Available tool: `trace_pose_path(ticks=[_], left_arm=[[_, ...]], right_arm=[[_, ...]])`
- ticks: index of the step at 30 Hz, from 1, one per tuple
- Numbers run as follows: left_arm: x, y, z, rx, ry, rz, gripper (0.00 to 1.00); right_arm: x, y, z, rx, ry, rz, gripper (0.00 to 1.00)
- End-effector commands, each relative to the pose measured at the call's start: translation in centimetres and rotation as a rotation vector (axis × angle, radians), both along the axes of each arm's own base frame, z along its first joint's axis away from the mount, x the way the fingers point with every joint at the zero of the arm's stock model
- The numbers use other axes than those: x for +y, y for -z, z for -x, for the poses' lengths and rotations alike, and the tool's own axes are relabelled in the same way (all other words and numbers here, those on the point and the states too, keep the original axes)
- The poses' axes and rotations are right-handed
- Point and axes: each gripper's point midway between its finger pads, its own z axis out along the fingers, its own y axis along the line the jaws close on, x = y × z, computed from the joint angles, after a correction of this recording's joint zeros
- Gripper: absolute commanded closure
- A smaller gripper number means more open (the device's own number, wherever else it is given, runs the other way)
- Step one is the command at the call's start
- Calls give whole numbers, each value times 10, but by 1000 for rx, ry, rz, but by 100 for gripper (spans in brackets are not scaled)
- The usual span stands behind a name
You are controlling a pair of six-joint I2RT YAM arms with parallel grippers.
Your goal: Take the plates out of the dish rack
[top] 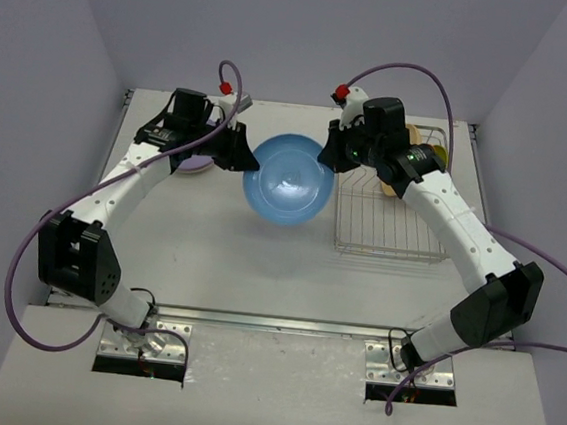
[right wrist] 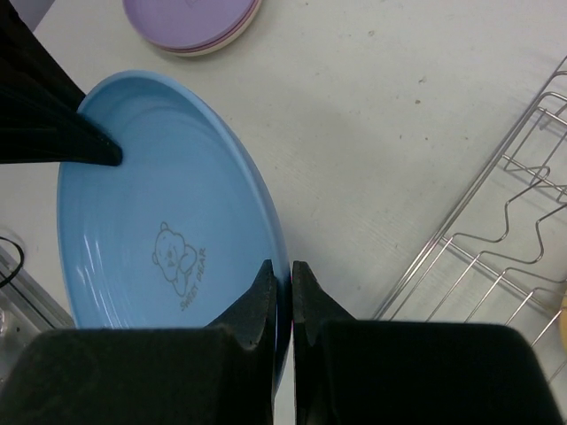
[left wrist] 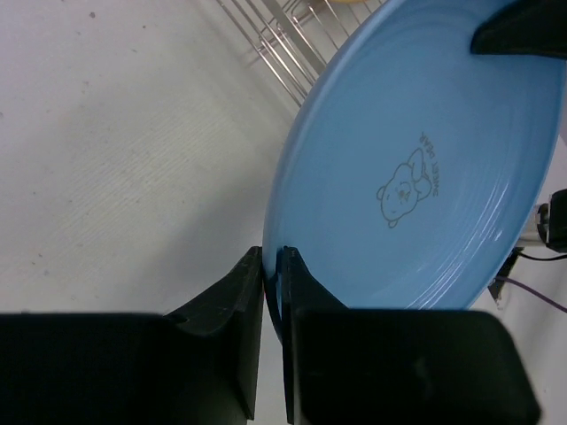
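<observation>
Top external: left gripper (top: 251,158) and right gripper (top: 325,162) each clamp one blue plate (top: 286,188) (opposite rims); one rack (top: 387,235), one lavender-topped stack (top: 197,167).

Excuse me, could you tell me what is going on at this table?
The robot's left arm and right arm are unloading a silver wire dish rack. Both grip one round light-blue plate with a bear print, held tilted over the white table between the rack and a small plate stack with a lavender one on top. The left hand is clamped on one side of the rim, the right hand on the opposite side; it looks like a handover toward the stack.
</observation>
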Motion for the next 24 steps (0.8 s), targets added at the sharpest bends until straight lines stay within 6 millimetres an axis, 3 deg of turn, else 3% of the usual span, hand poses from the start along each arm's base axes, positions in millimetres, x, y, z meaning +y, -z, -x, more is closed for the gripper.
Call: trace_pose_path(ticks=[1,2,5,7,9,11,13,15,17,18,21,24], left_arm=[[9,-8,-17,-66,-54,-57,98],[11,-8,-19,-64,-67,-62,100],[27,-7,-33,-58,-139,-74,100],[44,-7,-45,-41,-198,-71,100],[100,-4,-77,5,-375,-60,100],[135,9,-93,58,-473,-66,100],[194,16,-114,104,-624,-54,100],[232,31,-128,165,-716,-43,100],[256,41,-134,206,-769,-28,100],[271,57,-141,246,-803,-29,100],[300,67,-154,261,-866,-31,100],[306,82,-163,281,-877,-29,100]], right_arm=[[7,-32,-6,-72,10,-54,89],[5,-30,-7,-72,19,-48,79],[-6,-27,-13,-85,78,-8,34],[-15,-25,-17,-100,116,23,14],[-31,-24,-23,-129,182,79,3],[-43,-21,-25,-142,221,117,1],[-53,-18,-26,-145,247,141,1],[-62,-14,-26,-145,269,164,1],[-67,-7,-26,-133,280,180,1],[-71,-5,-26,-125,287,185,1],[-80,0,-27,-110,305,192,1],[-85,1,-28,-100,314,193,1]])
